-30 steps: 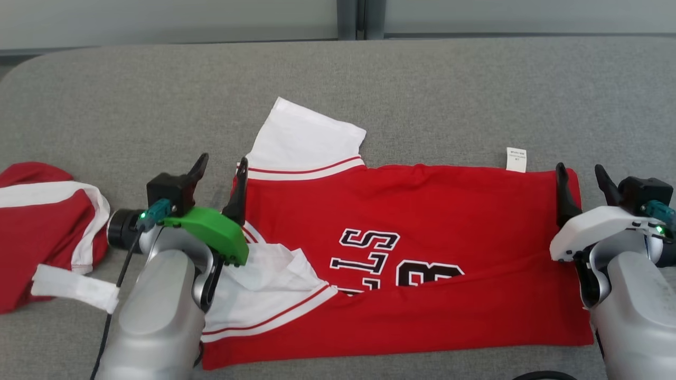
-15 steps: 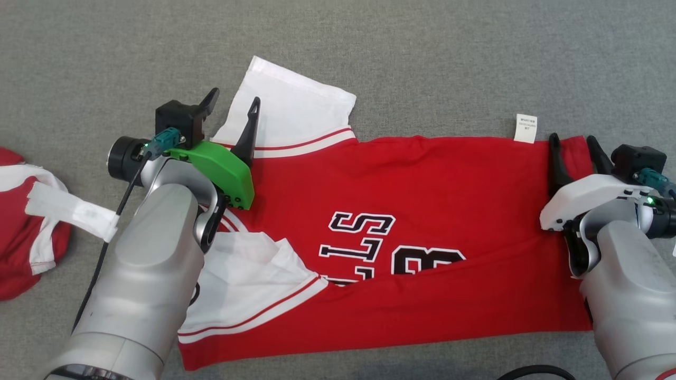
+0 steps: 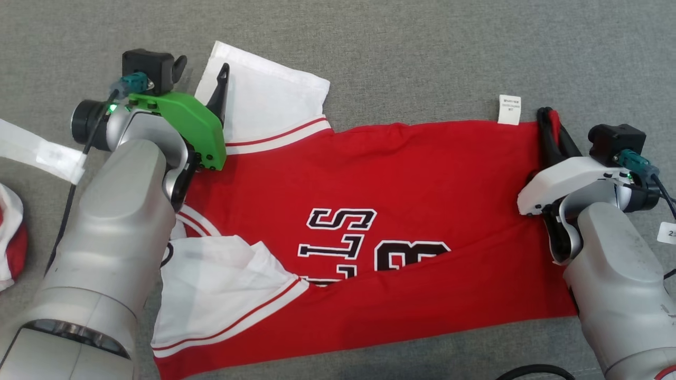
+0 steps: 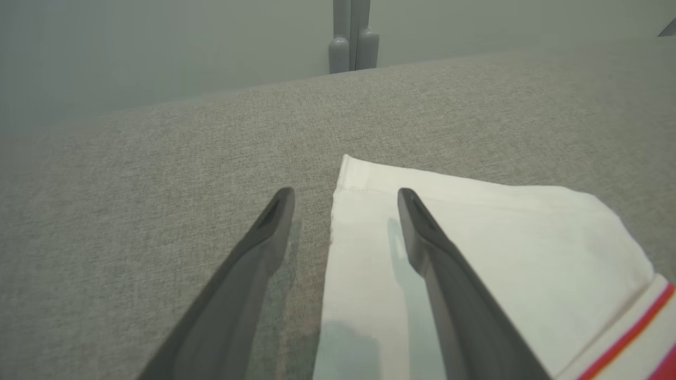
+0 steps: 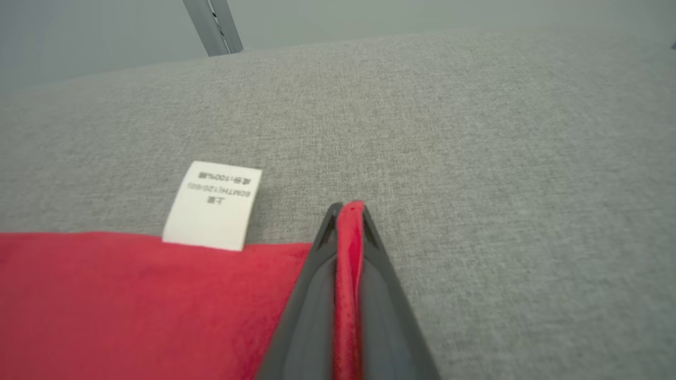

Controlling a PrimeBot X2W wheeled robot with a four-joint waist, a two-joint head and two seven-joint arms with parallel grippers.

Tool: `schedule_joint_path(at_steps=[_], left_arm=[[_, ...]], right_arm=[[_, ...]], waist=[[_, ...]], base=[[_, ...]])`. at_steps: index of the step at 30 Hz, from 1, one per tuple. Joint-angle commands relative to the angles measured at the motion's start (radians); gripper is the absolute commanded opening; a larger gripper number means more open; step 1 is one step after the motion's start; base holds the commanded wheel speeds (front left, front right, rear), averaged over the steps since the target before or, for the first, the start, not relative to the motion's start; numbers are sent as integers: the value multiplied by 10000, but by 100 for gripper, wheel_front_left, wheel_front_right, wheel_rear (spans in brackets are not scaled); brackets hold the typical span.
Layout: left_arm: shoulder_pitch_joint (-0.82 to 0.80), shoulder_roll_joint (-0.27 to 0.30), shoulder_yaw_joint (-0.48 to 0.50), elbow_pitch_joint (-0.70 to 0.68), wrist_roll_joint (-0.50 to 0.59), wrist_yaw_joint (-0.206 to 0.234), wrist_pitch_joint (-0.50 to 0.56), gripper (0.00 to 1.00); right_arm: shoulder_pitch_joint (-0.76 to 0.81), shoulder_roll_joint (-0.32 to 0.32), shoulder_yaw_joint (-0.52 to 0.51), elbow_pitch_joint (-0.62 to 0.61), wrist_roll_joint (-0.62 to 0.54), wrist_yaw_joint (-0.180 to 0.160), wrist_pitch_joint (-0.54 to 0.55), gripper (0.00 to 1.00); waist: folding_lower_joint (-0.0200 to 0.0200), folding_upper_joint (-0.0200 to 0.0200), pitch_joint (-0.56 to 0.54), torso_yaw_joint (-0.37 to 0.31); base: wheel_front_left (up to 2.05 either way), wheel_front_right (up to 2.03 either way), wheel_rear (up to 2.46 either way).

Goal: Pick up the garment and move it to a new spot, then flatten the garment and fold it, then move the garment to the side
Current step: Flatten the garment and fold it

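The garment [image 3: 401, 179] is a red jersey with white sleeves and black lettering, lying spread on the grey surface. Its far white sleeve [image 3: 264, 95] sits at the upper left. My left gripper [image 3: 203, 66] is open and straddles that sleeve's left edge. In the left wrist view, one finger of the left gripper [image 4: 344, 195] rests over the sleeve [image 4: 501, 237] and the other over bare surface. My right gripper [image 3: 548, 115] is shut on the garment's far right corner. The right wrist view shows red cloth [image 5: 132, 306] pinched between the tips of the right gripper [image 5: 348, 208].
A white care label [image 3: 509, 109] sticks out from the far hem, just left of the right gripper. Another red and white garment [image 3: 8, 237] lies at the left edge. A white tag [image 3: 37, 150] hangs on the left arm's cable. Grey surface [image 3: 422, 53] extends beyond.
The camera has tilted down. My right gripper has shut on the garment's far right corner. My left gripper has reached further out, to the white sleeve's edge, and stays open.
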Motion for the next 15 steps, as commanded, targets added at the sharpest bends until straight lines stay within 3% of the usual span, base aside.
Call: schedule_joint_path(at_steps=[1, 5, 7, 9, 10, 11, 12, 15], left_arm=[[-223, 116, -60, 72, -35, -26, 83, 100], [-492, 249, -228, 385, -490, -26, 552, 99], [-591, 308, -327, 503, -612, -26, 725, 84], [-672, 348, -438, 606, -752, -26, 901, 46], [-690, 378, -503, 636, -809, -26, 908, 37], [-655, 368, -612, 641, -839, -27, 947, 11], [-613, 373, -747, 640, -824, -27, 982, 0], [-592, 462, -875, 683, -913, -24, 655, 0]], right_arm=[[202, 109, 127, 81, 96, 2, 34, 0], [191, 122, 454, -136, 285, 2, 34, 0], [183, 140, 579, -225, 348, 2, 34, 0], [170, 150, 666, -303, 411, 0, 34, 0], [163, 148, 692, -341, 434, 0, 34, 0], [157, 145, 716, -369, 469, 0, 34, 0], [150, 135, 725, -393, 496, 0, 33, 0], [157, 88, 710, -452, 579, -1, 34, 0]], waist=[[-1, 0, 125, -164], [-1, 0, 237, -387], [-1, 0, 266, -483], [-1, 0, 311, -559], [-1, 0, 330, -582], [-1, 0, 349, -600], [-1, 0, 368, -608], [-1, 0, 378, -571]], base=[[0, 0, 0], [0, 0, 0], [0, 0, 0], [0, 0, 0], [0, 0, 0], [0, 0, 0], [0, 0, 0], [0, 0, 0]])
